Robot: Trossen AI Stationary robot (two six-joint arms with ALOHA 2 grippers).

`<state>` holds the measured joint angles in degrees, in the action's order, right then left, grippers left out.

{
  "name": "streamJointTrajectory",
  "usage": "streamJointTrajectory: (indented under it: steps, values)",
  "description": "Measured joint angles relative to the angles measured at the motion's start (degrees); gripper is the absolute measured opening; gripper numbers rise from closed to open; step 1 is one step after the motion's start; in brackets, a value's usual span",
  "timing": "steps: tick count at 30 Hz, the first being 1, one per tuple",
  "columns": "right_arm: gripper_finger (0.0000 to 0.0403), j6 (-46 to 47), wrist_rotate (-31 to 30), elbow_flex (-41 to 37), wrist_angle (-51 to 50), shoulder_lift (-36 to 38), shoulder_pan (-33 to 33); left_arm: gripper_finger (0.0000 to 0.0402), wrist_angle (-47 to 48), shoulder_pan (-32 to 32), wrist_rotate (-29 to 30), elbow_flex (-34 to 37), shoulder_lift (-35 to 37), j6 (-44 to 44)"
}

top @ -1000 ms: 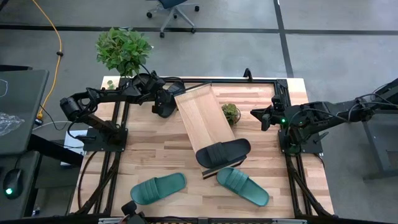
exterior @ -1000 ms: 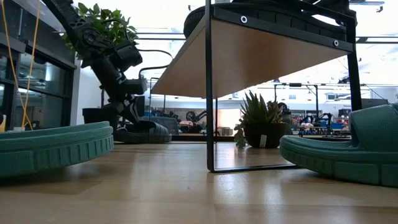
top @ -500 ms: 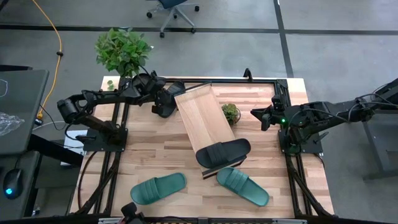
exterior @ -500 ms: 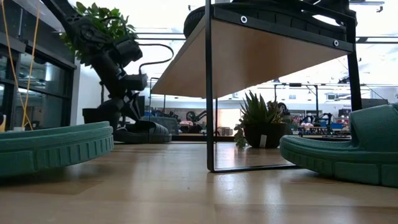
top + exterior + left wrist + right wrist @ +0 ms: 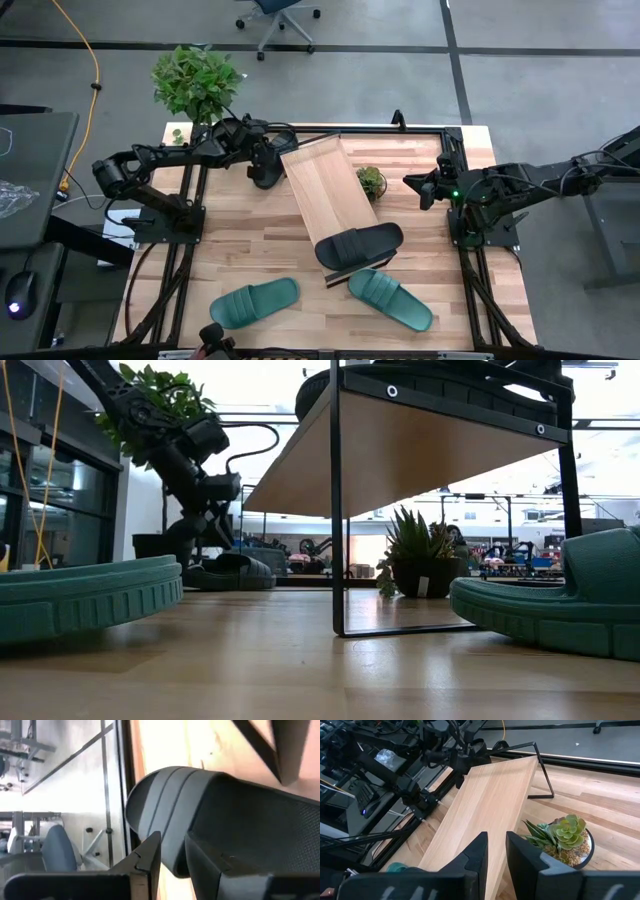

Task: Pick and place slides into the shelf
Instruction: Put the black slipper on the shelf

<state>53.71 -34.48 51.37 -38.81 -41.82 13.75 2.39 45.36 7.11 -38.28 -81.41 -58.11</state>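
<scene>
Progress about a quarter: one black slide [image 5: 360, 245] resting on the near end of the shelf [image 5: 330, 190]. Two teal slides [image 5: 254, 302] [image 5: 391, 298] lying on the table [image 5: 240, 240] near its front edge. Left gripper [image 5: 262, 168] at the second black slide [image 5: 235, 820] beside the shelf's far end, fingers narrowly apart, not yet gripping. Right gripper [image 5: 425, 192] waiting near the succulent [image 5: 371, 181], fingers slightly parted, empty.

A small potted succulent [image 5: 371, 181] stands mid-counter [image 5: 250, 240]. A leafy potted plant [image 5: 197, 79] sits off the far left corner. A rolling office chair [image 5: 277, 17] stands on the floor beyond.
</scene>
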Motion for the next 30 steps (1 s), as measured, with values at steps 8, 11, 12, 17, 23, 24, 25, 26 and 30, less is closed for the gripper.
streamJointTrajectory:
  steps: [8,11,12,17,23,24,25,26,30]
  values:
    - [0.006,-0.15,0.0,0.0,-0.33,0.0,-0.02,0.0099,-0.07,0.0,-0.04,0.0,-0.24,-0.81]
    - [0.006,-0.15,0.0,0.0,-0.48,0.0,0.01,0.0106,-0.02,0.0,-1.18,0.0,-0.24,-1.65]
    - [0.006,-0.1,0.0,0.0,-0.48,0.0,0.0,0.0109,0.05,0.0,-1.52,0.0,-0.24,-1.97]
    - [0.006,0.24,0.0,0.0,-0.63,0.0,-0.01,0.0119,0.39,0.0,-1.85,0.0,-0.24,-2.46]
    - [0.006,0.25,-0.27,0.0,-0.61,0.0,0.0,0.0122,0.36,0.0,-2.0,0.0,-0.97,-3.76]
    - [0.006,0.24,-0.46,0.0,-0.61,0.0,0.01,0.0122,0.49,0.0,-2.0,0.0,-1.24,-3.68]
    - [0.006,0.24,-0.46,0.0,-0.61,0.0,0.01,0.0122,0.45,0.0,-2.01,0.0,-1.56,-3.72]
    - [0.006,0.24,-0.48,0.0,-0.6,0.0,-0.02,0.0122,0.41,-0.01,-1.97,0.0,-1.86,-3.78]
    - [0.006,0.37,-0.46,0.0,-0.57,0.0,0.0,0.0122,-0.57,-0.02,-1.32,0.0,-2.14,-3.63]
